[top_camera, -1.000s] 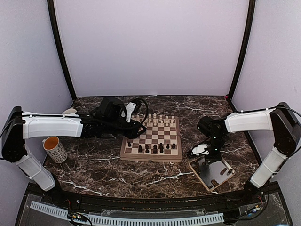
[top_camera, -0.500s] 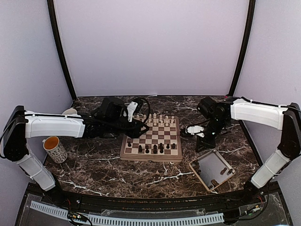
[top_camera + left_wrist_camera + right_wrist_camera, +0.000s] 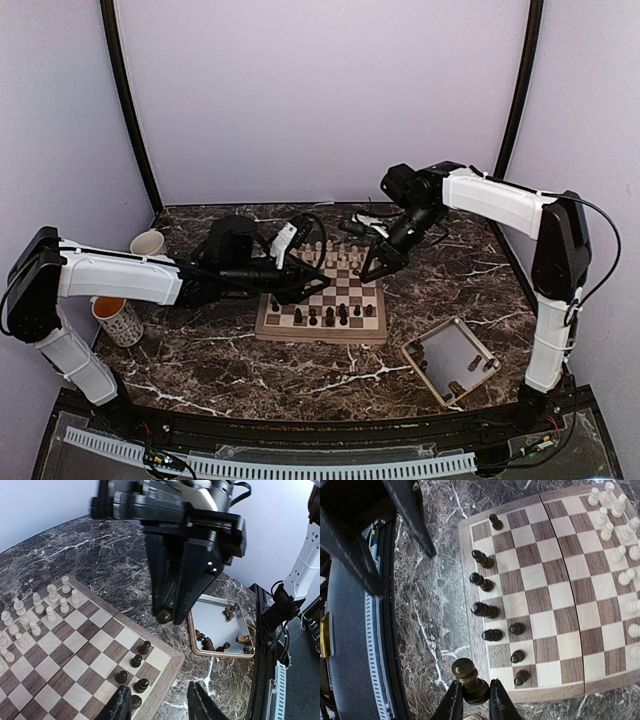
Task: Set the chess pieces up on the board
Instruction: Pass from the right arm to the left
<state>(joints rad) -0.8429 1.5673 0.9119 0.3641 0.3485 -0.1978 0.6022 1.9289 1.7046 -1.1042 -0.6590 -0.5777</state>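
At the far left a mug (image 3: 117, 318) and a cup (image 3: 147, 241) stand on the counter (image 3: 200, 370), well away from the work. The left arm reaches across towards the board (image 3: 265, 330). The left end effector (image 3: 157, 694) hangs over the board's near corner with its fingers partly apart and nothing between them. I take it to be waiting there to take a piece from the other arm.

On the board, the pale pieces (image 3: 340, 252) fill the far rows. The dark pieces (image 3: 329, 317) stand along the near rows with gaps, so that side is only partly set up.

Further right, the right end effector (image 3: 470, 689) is pinched tight on one dark piece (image 3: 465, 671), gripping it at the base so the rounded head stands clear. It hangs above the board's right side, not yet down on a square. My guess is that it carries the piece high to hand it to the left end effector.

Right of the board, the tray (image 3: 423, 378) lies on the counter with more dark pieces inside.

A second ago the right end effector was down at the tray. Half a second ago it had lifted between tray and board, and now it is over the board. The left arm has hardly moved, and the pieces on the board look unchanged.
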